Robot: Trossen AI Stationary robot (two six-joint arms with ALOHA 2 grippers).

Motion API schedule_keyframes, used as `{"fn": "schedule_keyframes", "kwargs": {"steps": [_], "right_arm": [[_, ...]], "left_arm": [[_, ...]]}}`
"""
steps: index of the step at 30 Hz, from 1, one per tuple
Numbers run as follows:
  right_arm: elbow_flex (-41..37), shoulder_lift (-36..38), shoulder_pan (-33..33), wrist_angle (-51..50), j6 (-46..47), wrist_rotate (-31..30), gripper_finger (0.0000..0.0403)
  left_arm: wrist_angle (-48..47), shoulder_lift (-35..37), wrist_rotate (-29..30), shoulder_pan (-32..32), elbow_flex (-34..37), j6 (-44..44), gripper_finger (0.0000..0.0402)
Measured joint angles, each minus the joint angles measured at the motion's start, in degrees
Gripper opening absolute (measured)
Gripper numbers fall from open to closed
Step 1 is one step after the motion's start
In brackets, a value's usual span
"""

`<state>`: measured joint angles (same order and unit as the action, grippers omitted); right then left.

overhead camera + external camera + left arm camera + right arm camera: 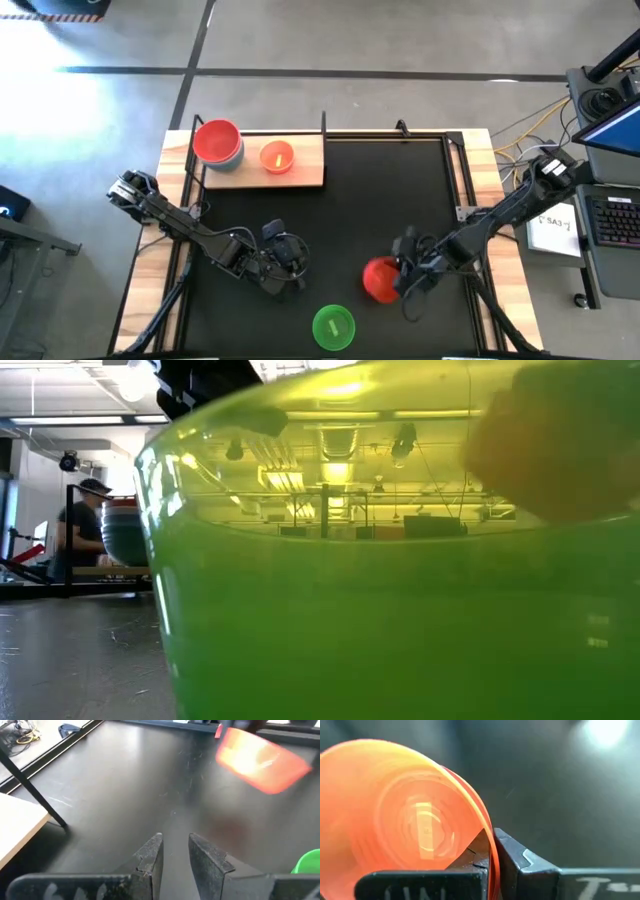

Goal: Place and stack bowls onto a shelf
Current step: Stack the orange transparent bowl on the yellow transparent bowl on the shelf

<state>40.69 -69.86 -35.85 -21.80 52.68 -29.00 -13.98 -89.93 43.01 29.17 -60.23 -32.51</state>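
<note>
The right wrist view shows what the high view cannot: the right claw [492, 857] is pinched on the thin rim of the red bowl [405, 820], one finger inside, one outside. From above, that bowl [380, 279] hangs tilted at about 5 o'clock above the black table [380, 200]. The left claw [175, 852], near 7 o'clock, holds nothing, its fingers a little apart above bare table.

The green bowl [333, 327] at 6 o'clock, by the table's near edge, fills the low view [400, 620] and blocks most of it. On the wooden shelf [305, 170] at 11 o'clock stand a red bowl stacked on a blue-grey one [217, 143] and an orange bowl [276, 157] just beside. The table's middle lies open between the arms and the shelf.
</note>
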Motion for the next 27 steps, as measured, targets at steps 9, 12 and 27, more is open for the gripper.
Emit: {"fn": "schedule_keyframes", "kwargs": {"steps": [9, 12, 27], "right_arm": [[0.04, -0.23, 8.94, 9.2, -11.87, -26.08, 0.0008], [0.04, -0.23, 12.07, 14.49, -18.98, -38.54, 0.0008], [0.04, -0.56, 27.46, 59.67, -51.56, -29.92, 0.0008]], "left_arm": [[3.95, 0.0, 12.24, -1.03, -2.44, 7.75, 0.0075], [5.54, 0.0, 20.48, -1.27, -4.23, 13.09, 0.0075], [7.46, 0.0, 32.65, -7.68, -9.51, 25.59, 0.0075]]}}
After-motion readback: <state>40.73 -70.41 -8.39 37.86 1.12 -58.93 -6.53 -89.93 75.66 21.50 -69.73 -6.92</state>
